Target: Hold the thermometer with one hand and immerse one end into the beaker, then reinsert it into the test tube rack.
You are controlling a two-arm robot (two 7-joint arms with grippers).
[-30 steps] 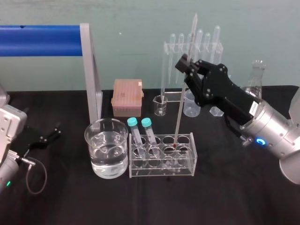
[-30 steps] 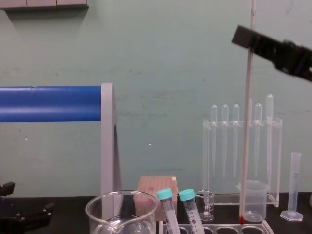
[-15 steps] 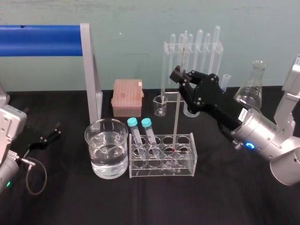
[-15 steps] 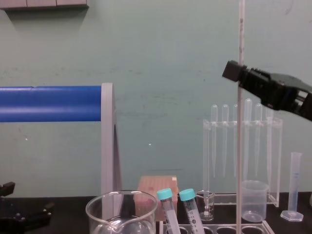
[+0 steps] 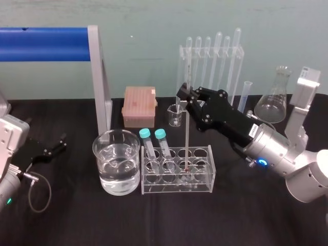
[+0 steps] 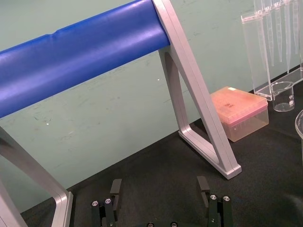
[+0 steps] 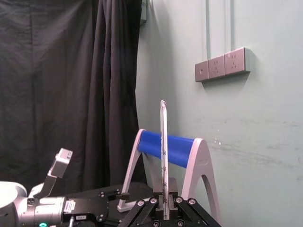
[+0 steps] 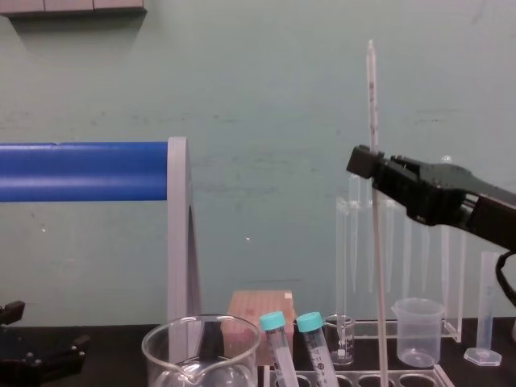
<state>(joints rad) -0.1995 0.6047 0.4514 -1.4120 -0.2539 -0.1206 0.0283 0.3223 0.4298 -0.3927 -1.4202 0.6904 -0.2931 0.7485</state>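
Note:
The thermometer (image 5: 187, 113) stands almost upright, a long thin glass rod, and its lower end passes down into a hole of the test tube rack (image 5: 202, 177). My right gripper (image 5: 185, 97) is shut on it at about mid-height, reaching in from the right. In the chest view the thermometer (image 8: 373, 121) rises above the right gripper (image 8: 367, 165). The right wrist view shows the thermometer (image 7: 163, 151) pinched between the fingers. The beaker (image 5: 105, 154), partly filled with water, stands just left of the rack. My left gripper (image 6: 159, 187) is open and parked at the far left (image 5: 51, 149).
Two teal-capped tubes (image 5: 154, 146) lean in the rack's left holes. Behind stand a pink tip box (image 5: 138, 105), a tiny glass beaker (image 5: 175, 117), a clear pipette stand (image 5: 210, 56), a conical flask (image 5: 270, 100) and a plastic beaker (image 8: 417, 330). A blue-barred frame (image 5: 46, 43) rises at back left.
My right gripper came down and to the left with the thermometer. The rod's red lower tip sank from above the rack's top into a hole.

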